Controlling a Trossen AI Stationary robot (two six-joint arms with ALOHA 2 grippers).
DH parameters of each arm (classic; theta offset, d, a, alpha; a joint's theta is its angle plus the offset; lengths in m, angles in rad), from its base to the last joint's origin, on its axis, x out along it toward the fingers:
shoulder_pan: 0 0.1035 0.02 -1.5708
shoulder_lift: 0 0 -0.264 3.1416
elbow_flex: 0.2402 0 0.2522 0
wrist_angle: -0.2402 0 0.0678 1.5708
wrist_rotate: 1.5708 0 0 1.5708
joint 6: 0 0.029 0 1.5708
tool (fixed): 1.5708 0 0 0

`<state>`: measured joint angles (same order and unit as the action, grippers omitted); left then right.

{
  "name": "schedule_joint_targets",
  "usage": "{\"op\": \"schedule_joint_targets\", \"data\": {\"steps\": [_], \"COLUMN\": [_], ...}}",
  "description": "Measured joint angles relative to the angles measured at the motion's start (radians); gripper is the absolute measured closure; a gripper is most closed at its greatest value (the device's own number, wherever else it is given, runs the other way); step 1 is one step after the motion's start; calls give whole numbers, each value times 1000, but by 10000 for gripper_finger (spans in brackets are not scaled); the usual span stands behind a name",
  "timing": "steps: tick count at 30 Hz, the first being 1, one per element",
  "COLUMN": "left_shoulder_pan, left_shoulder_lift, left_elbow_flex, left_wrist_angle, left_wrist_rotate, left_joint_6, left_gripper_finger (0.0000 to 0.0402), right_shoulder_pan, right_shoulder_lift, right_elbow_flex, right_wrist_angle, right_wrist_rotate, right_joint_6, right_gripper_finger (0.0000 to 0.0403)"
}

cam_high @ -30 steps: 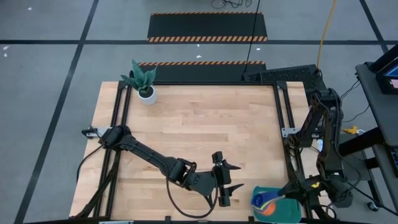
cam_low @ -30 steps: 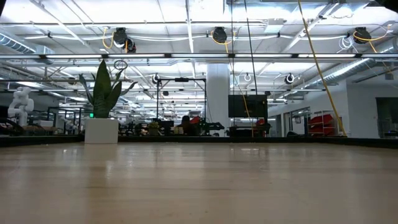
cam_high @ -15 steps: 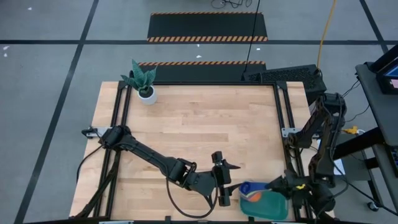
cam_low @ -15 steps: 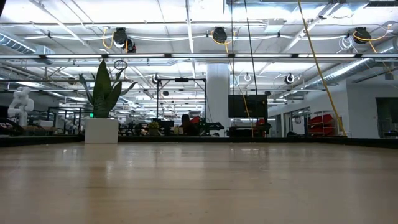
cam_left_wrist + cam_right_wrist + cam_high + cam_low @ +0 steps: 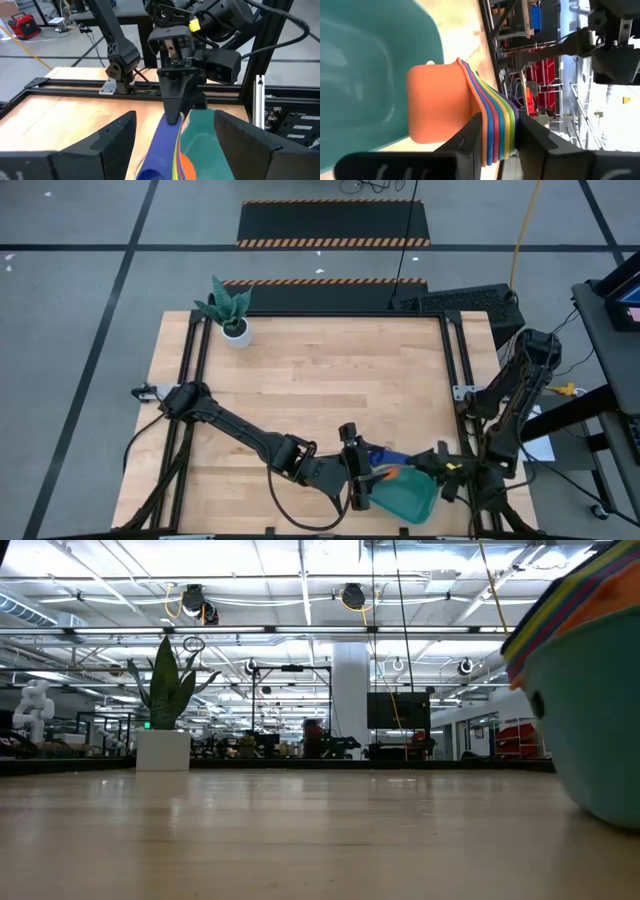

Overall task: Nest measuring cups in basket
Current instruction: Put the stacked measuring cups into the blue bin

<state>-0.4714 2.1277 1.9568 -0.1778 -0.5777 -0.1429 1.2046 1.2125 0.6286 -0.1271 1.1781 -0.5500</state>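
Basket (image 5: 405,498) with nested cups (image 5: 385,471) now nearer left claw (image 5: 358,477).

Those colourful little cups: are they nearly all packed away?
Mostly done: the small plastic measuring cups already sit stacked one inside another, held up over the edge of the teal plastic basket. In hand: the right hand is shut on the stacked handles, while the left hand waits open beside them. Left: letting go.
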Motion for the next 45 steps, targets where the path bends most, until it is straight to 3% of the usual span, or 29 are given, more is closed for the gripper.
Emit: {"op": "schedule_joint_targets", "data": {"steps": [6,13,23,30,45], "left_shoulder_pan": [-2,-2,-2,2,4], "left_shoulder_lift": [0,0,0,0,0], "left_elbow_flex": [0,0,0,0,0], "left_wrist_angle": [-24,-30,-29,-28,-33], "left_wrist_rotate": [0,-8,-9,-21,-28], "left_joint_6": [0,0,-1,-14,-13], "left_gripper_finger": [135,135,135,135,135], "right_shoulder_pan": [20,102,262,240,108], "right_shoulder_lift": [0,0,6,97,232], "right_elbow_flex": [-1,-1,-1,-1,1], "right_wrist_angle": [119,169,184,100,19], "right_wrist_rotate": [4,105,105,100,69], "right_joint_6": [-53,-87,62,171,143], "right_gripper_finger": [328,328,328,328,328]}}
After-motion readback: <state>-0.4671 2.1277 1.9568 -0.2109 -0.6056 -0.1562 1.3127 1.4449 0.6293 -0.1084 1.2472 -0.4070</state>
